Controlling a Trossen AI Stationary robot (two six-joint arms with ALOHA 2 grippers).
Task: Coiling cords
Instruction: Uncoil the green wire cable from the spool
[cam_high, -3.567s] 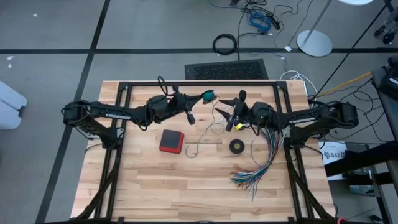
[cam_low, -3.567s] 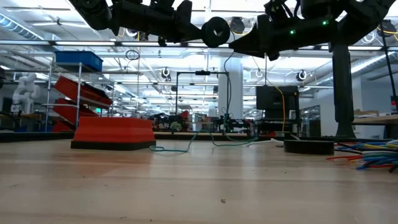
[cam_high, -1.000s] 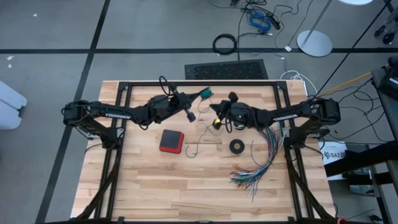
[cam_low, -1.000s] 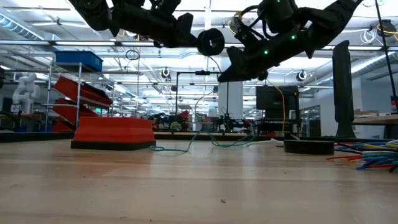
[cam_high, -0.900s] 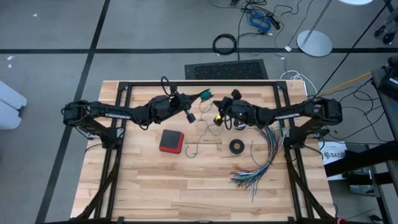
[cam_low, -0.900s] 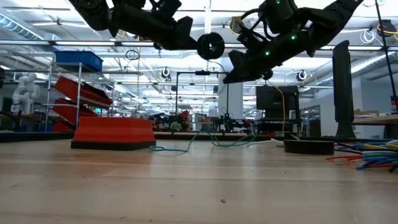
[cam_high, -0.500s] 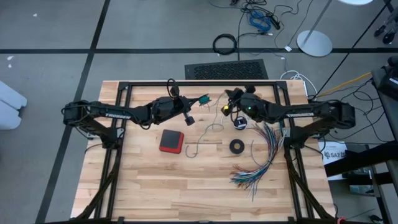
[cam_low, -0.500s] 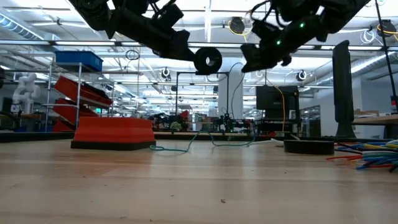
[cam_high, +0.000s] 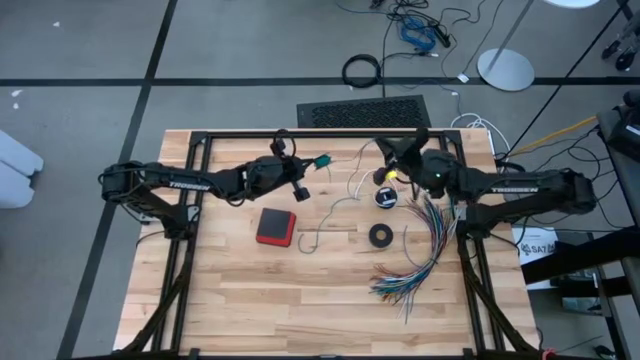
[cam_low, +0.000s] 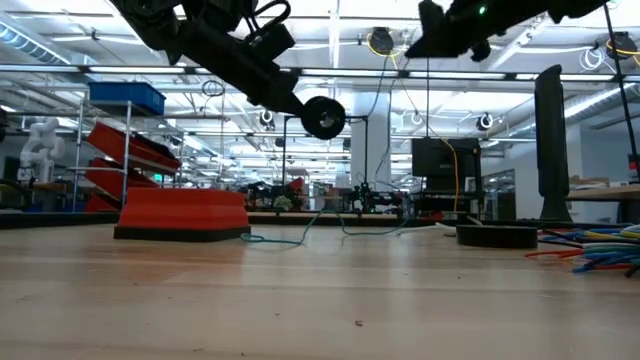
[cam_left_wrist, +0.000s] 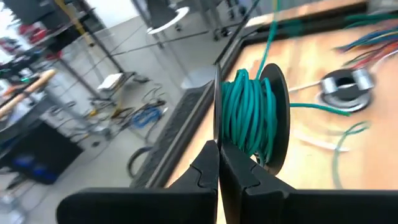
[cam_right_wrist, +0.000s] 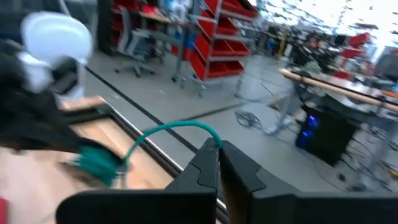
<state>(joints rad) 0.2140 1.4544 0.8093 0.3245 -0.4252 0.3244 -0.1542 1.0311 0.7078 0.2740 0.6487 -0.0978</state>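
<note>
We see the right gripper (cam_high: 385, 150) has swung from mid-bench toward the far edge since a second ago, jaws clenched on the teal cord (cam_right_wrist: 174, 129). The left gripper (cam_left_wrist: 217, 163) has tipped lower, its jaws clamped on the black spool (cam_low: 323, 117) wound with that cord, raised over the bench (cam_high: 300, 290). The white cord's round piece (cam_high: 386, 197) lies uncovered beside the black ring (cam_high: 380, 235).

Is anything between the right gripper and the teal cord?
No. The right gripper is shut on the teal cord, which runs across to the spool held by the shut left gripper.
</note>
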